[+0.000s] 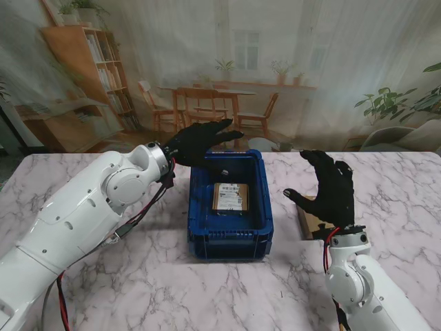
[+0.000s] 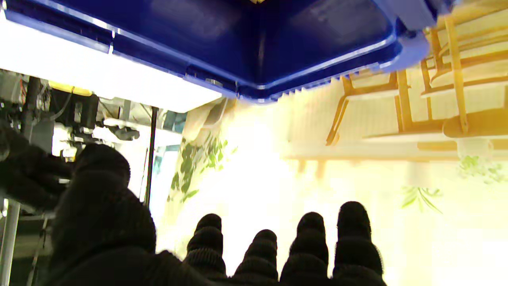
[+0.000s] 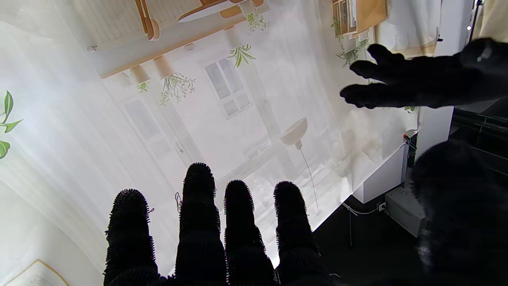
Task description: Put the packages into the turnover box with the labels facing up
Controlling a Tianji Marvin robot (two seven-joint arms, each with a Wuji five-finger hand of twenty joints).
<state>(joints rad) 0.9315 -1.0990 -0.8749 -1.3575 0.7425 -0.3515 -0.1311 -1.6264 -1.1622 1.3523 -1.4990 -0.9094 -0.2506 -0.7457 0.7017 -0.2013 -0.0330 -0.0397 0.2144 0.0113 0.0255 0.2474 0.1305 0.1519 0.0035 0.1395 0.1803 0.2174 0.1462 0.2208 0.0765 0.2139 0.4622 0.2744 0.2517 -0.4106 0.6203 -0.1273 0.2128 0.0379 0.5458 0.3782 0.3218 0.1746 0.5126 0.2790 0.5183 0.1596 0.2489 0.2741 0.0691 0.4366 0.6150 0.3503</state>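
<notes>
The blue turnover box (image 1: 231, 238) stands mid-table with one brown package (image 1: 231, 197) lying flat inside, its white label up. My left hand (image 1: 200, 141) hovers over the box's far left corner, fingers spread and holding nothing. In the left wrist view the box's blue rim (image 2: 317, 59) fills the frame's upper part, past my black fingertips (image 2: 351, 222). My right hand (image 1: 329, 189) is raised upright to the right of the box, fingers apart and empty. A second brown package (image 1: 309, 222) lies on the table, mostly hidden behind that hand. In the right wrist view my left hand (image 3: 416, 83) shows at the far side.
White marble table (image 1: 124, 276) stretches on both sides of the box. A printed room backdrop (image 1: 275, 69) hangs past the far table edge.
</notes>
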